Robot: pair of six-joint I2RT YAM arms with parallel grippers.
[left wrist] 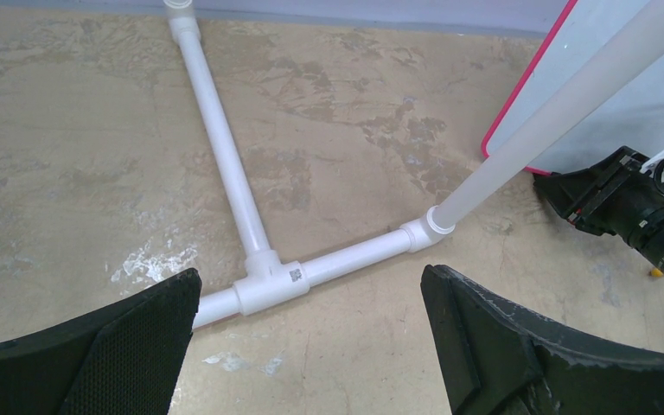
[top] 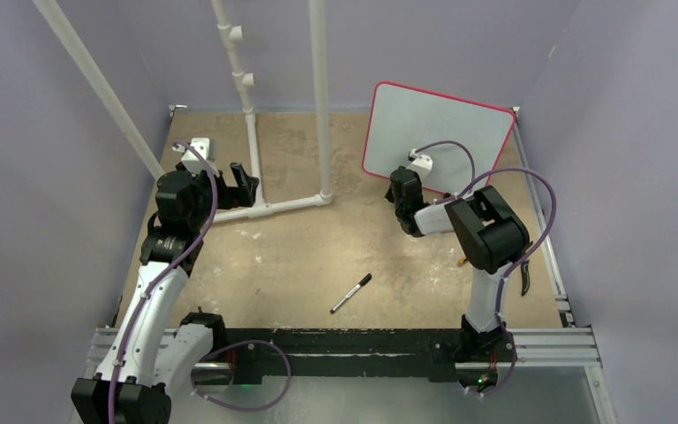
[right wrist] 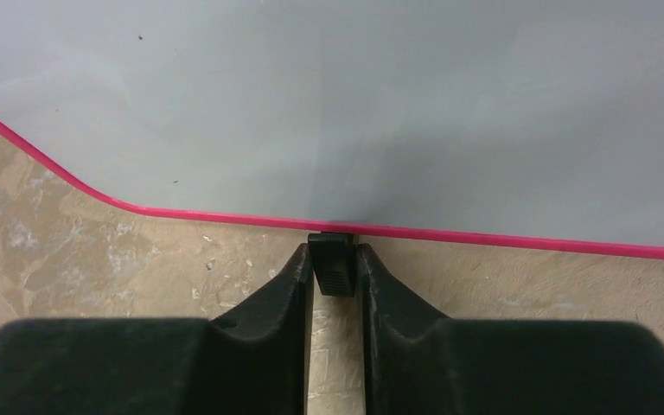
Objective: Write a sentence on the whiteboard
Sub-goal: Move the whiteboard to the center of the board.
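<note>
Right wrist view: right pincer (right wrist: 333, 259) gripping narrow on small black foot (right wrist: 332, 275) at pink-red edge of whiteboard (right wrist: 398, 104), fingers pressing both its sides. Top view: whiteboard sitting at far right of table (top: 300, 256), turned askew to table edges. Black marker (top: 351, 293) lying near table centre, well apart from both arms. Left wrist view: left pincer (left wrist: 309, 275) hanging wide open over white PVC pipe frame (left wrist: 225, 164), holding nothing.

From above, the right arm (top: 485, 231) hides the whiteboard's (top: 441, 124) near edge. The right wrist view crops its top and sides.
</note>
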